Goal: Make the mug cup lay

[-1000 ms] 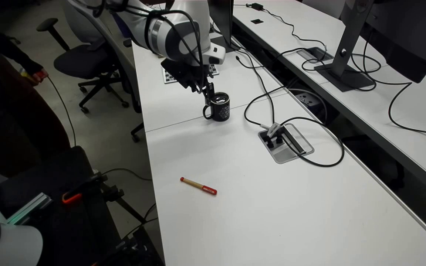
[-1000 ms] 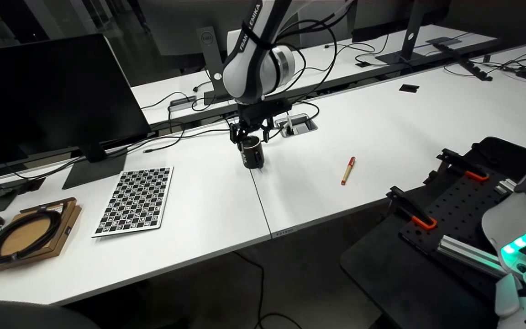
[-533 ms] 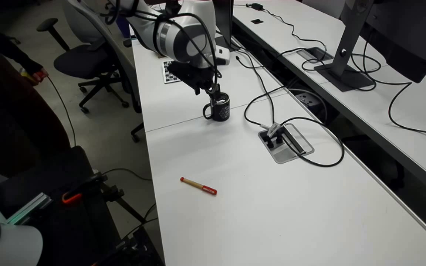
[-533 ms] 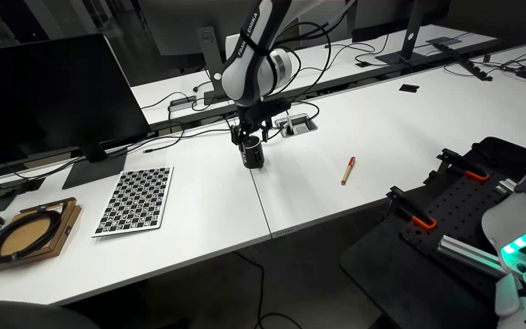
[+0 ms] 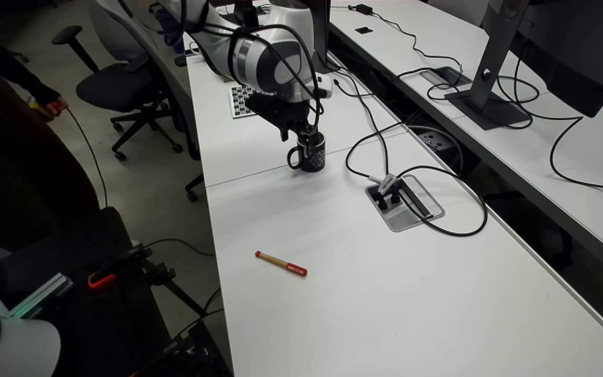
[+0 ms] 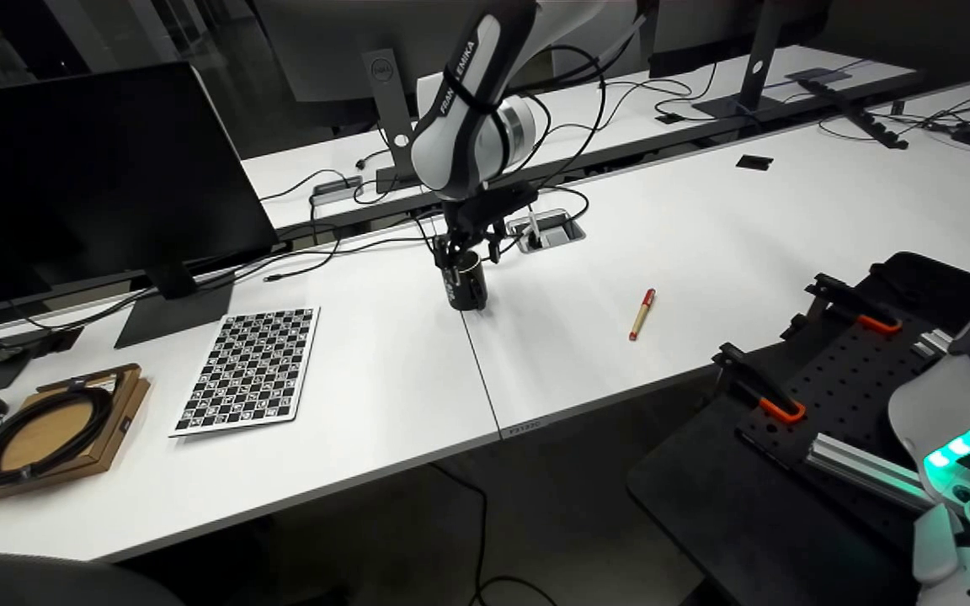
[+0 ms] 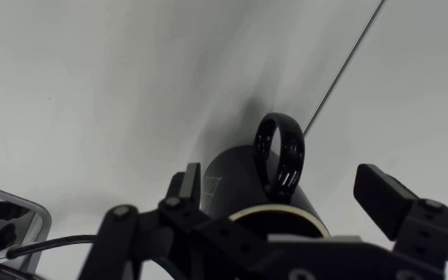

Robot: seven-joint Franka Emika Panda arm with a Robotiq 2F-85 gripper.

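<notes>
The black mug cup stands upright on the white table in both exterior views (image 5: 316, 158) (image 6: 470, 290). In the wrist view the mug (image 7: 231, 182) shows its loop handle toward the top of the picture and its pale rim below. My gripper is open and low over the mug in both exterior views (image 5: 296, 142) (image 6: 473, 263). In the wrist view the gripper (image 7: 284, 188) has its fingers wide apart, one on each side of the mug. The left finger is close beside the wall; whether it touches is unclear. The right finger is clearly apart. Part of the rim is hidden behind the gripper.
A red-brown pen (image 5: 280, 263) lies on the table. A grey cable box (image 5: 411, 209) with cables is near the mug, also in the wrist view (image 7: 41, 217). A checkered board (image 6: 249, 370), a monitor (image 6: 106, 185) and a cardboard box with coiled cable (image 6: 98, 446) stand further off.
My gripper has moved down and closer around the mug, shifting right and down in an exterior view. The mug has not moved. The fingers stay apart.
</notes>
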